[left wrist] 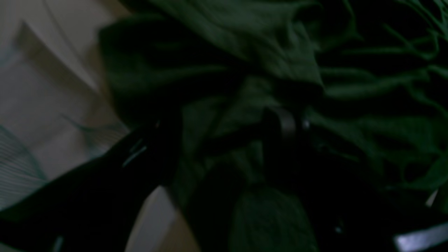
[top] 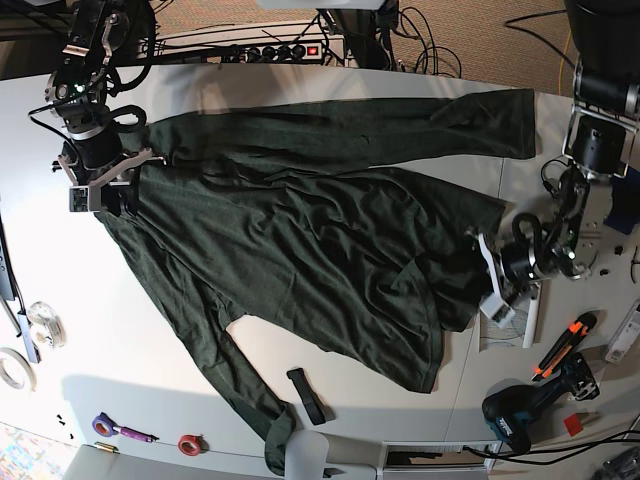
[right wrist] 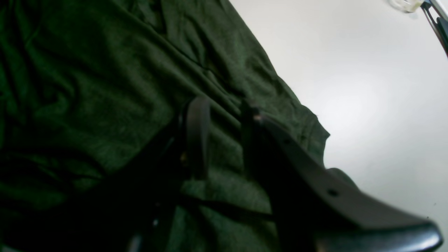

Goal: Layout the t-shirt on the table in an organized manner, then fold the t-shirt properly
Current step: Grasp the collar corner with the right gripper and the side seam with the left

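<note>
Right gripper (right wrist: 224, 140) hovers above the shirt (top: 300, 230), nothing between part-open jaws; left gripper (top: 485, 270) sits in bunched cloth, dark, grip indeterminate; shirt lies spread and wrinkled across the table (top: 120, 340).

t-shirt (top: 300, 240): 1 | hands: 2, left hand (top: 491, 274), right hand (top: 100, 183) | drill (top: 515, 415): 1 | black strap (top: 306, 396): 1
</note>
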Controlling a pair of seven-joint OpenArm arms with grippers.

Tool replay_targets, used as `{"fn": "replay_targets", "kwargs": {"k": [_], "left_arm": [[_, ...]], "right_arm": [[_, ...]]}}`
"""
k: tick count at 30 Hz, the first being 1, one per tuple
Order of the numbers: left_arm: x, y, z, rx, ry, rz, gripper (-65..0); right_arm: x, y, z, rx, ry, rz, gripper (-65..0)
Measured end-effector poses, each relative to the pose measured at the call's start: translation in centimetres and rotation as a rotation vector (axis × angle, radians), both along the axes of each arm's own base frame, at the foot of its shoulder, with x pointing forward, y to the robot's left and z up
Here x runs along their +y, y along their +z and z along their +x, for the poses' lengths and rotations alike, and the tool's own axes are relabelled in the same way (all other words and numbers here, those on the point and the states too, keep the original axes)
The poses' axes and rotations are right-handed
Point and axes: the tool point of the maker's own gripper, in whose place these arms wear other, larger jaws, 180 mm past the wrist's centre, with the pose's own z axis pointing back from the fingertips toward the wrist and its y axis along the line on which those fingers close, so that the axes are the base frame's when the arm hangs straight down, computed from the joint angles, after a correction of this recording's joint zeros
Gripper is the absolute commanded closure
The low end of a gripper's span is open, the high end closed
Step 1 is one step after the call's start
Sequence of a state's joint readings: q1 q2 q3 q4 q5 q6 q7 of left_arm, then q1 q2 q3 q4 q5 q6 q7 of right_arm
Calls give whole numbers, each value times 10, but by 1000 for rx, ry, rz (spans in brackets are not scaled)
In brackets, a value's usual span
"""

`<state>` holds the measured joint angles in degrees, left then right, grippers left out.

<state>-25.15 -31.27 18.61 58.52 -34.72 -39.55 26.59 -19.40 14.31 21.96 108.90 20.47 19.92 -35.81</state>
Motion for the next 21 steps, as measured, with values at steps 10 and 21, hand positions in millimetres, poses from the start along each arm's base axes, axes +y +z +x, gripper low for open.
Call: {"fn": "replay_targets", "kwargs": {"k": [10,21], "left_arm": [[-16,-8,-9,17,-11,-36,-145],[-18,-7,-10,17,-20,-31,-208]], "right_arm": [[-2,-1,-1,7,0,-19,-159],[-16,-45,-14,113,-46,17,-159]]}}
